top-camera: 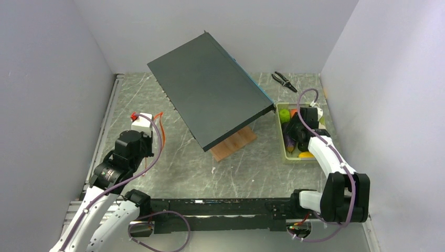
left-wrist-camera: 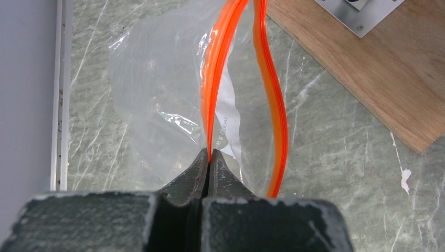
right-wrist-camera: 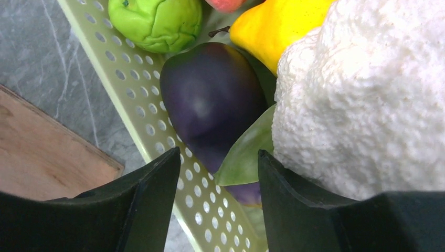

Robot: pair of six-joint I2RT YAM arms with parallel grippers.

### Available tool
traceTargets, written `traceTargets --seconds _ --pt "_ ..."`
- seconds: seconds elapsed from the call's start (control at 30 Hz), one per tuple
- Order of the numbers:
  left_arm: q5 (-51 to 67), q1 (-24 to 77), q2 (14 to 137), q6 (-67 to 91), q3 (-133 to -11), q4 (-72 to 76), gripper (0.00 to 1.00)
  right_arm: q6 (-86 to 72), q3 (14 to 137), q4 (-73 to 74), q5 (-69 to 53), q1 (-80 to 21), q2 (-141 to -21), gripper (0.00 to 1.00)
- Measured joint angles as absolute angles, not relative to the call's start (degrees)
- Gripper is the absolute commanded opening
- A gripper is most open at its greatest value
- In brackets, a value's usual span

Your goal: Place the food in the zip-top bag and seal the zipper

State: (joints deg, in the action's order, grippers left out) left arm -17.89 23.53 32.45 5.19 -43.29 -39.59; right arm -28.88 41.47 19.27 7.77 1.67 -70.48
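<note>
The left gripper (left-wrist-camera: 210, 157) pinches the zipper (left-wrist-camera: 218, 79) of the zip-top bag (left-wrist-camera: 152, 89), left of the top view; the right gripper (right-wrist-camera: 218, 157), half open, hangs over the eggplant (right-wrist-camera: 210, 100) in the tray (right-wrist-camera: 141, 94), right side; the cauliflower (right-wrist-camera: 362, 105) crowds it, so the eggplant may slip.

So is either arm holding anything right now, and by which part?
The left gripper pinches the clear bag by one side of its orange zipper strip. The right gripper is open, holding nothing.
</note>
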Motion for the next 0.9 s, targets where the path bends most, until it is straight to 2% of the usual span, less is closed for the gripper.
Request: traceTargets --seconds 0.13,0.33,0.53,0.73,0.9 --pt "-18.1 23.6 32.3 5.2 -43.3 -39.6 0.00 -28.8 41.5 21.0 7.4 1.3 -66.4 0.68" --pt "-18.3 23.5 32.3 5.2 -43.3 -39.6 0.00 -28.6 43.9 21.8 7.4 1.0 -60.8 0.69" --pt "-18.4 23.5 32.3 5.2 -43.3 -39.6 0.00 -27.7 50.5 20.9 7.3 1.0 -70.2 0.69" --pt "-18.4 23.5 32.0 5.2 -43.3 -39.6 0.00 -25.2 54.0 21.4 7.0 1.0 -82.6 0.60" --pt "-18.4 23.6 32.1 5.2 -43.3 -39.6 0.00 -23.9 55.6 23.6 9.3 1.0 -85.9 0.64"
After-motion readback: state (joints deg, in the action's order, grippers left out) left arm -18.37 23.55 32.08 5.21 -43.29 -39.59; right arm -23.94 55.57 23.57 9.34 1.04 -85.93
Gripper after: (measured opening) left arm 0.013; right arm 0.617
